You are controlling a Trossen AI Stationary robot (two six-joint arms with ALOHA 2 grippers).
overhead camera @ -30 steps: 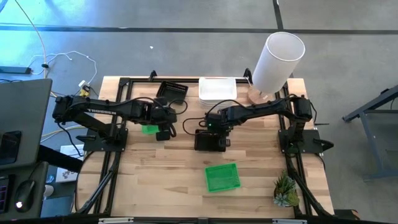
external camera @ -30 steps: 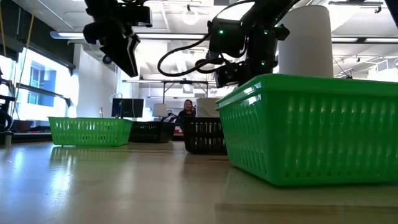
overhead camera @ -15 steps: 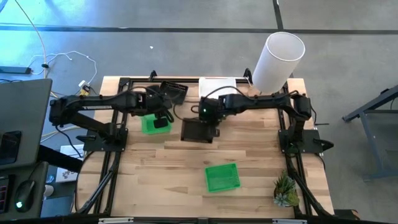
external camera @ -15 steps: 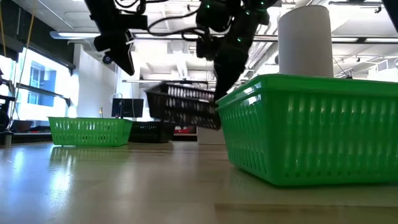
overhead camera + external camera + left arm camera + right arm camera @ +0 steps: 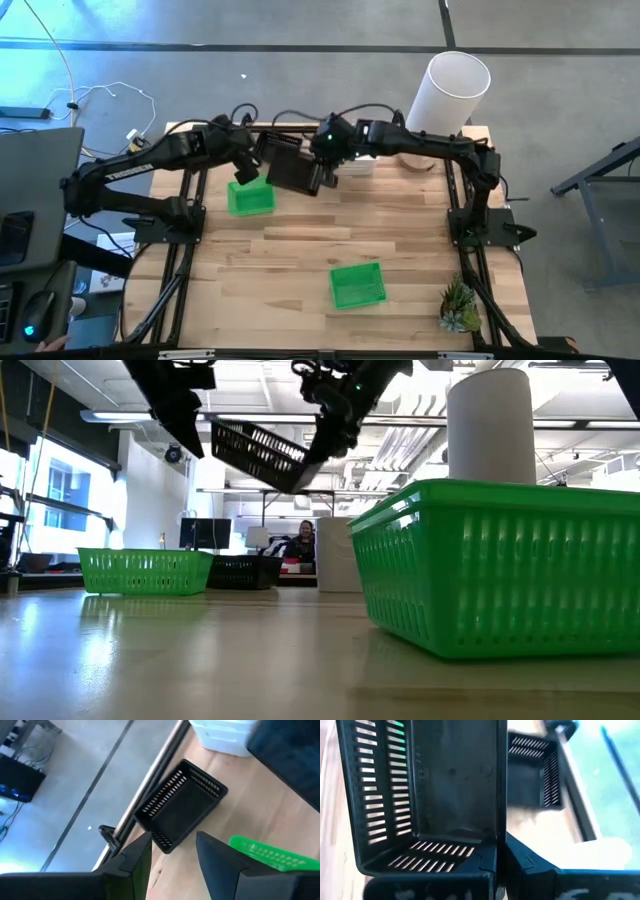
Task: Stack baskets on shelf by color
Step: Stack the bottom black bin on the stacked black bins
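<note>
Nearest, a green basket (image 5: pixel 357 285) sits on the surface (image 5: pixel 300 260). Farther back, the right gripper (image 5: pixel 326 172) holds a tilted black basket (image 5: pixel 294 171) aloft, jaws clenched on its rim. The left gripper (image 5: pixel 243 165) hovers jaws parted, above another green basket (image 5: pixel 250 197); a second black basket (image 5: pixel 181 805) rests behind.

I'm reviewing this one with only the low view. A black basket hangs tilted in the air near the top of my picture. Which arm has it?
Observer: The right gripper has it. The right wrist view shows it clamped on the rim of the held black basket.
Operator: Is there another black one down there to stack it on?
Observer: Yes. A second black basket sits empty on the table, near its far edge.
Operator: What about the left arm?
Observer: The left gripper is open and empty. It hovers by the green basket at the table's left rear.
</note>
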